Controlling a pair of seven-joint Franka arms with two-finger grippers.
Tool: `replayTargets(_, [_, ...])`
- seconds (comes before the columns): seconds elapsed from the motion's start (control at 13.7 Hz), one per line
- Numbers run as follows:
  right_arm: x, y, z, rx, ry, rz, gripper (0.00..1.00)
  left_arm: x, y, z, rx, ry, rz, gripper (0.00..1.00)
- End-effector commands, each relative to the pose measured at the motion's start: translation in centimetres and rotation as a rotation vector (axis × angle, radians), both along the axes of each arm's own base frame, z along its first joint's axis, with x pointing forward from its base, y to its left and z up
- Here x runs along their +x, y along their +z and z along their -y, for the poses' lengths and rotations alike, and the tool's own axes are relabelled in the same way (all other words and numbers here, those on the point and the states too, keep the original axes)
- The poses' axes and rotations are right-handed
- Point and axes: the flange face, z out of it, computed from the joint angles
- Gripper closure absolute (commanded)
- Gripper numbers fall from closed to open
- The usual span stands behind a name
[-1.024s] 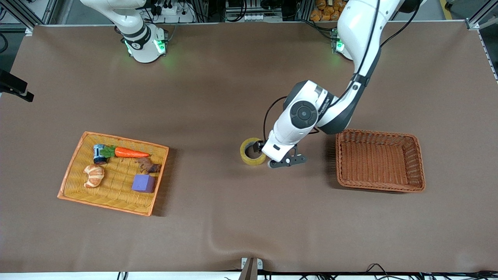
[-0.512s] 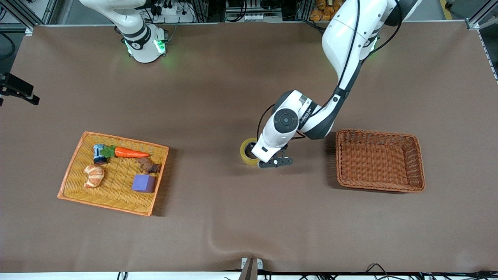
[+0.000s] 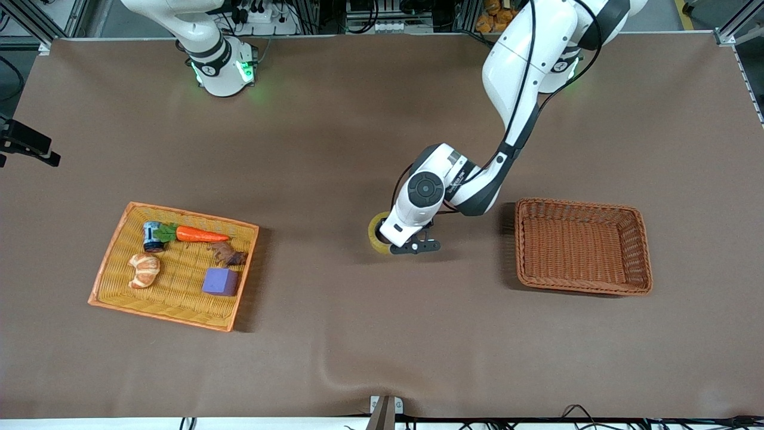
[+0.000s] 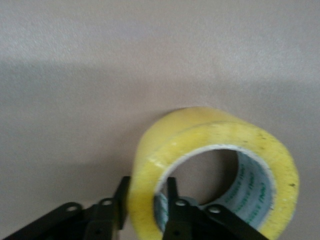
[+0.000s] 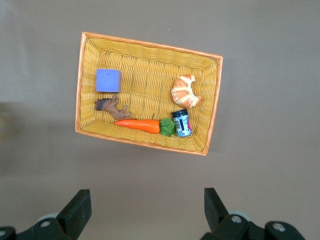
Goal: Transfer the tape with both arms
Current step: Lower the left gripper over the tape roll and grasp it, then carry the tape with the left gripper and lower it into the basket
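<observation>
Yellowish translucent ring-shaped tape roll (image 4: 210, 170) lies mid-table, its wall between the left gripper's (image 4: 145, 200) closing fingers (brown wicker basket (image 3: 582, 246) at three o'clock); right gripper (image 5: 145, 212) waits open.

Open cloth between two baskets

The left arm (image 3: 513, 89) is slanting down across the table's middle, its left gripper (image 4: 145, 210) closing around the tape (image 3: 377, 234) wall there. The brown basket (image 3: 582, 246) is sitting toward the left arm's end, the yellow tray (image 3: 119, 257) toward the right arm's; bare cloth is lying between and nearer the camera.
</observation>
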Motion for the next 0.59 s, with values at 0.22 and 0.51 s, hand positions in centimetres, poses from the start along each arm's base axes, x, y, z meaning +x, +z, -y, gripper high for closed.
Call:
replayTargets(0.22, [0.1, -0.2, -0.7, 0.014, 0.010, -0.002, 0.00, 3.0, 8.2, -2.8, 0.005, -0.014, 0.089, 1.00])
replayTargets(0.51, [0.0, -0.2, -0.6, 0.014, -0.011, -0.006, 0.00, 6.0, 17.1, -11.0, 0.052, -0.036, 0.056, 1.00])
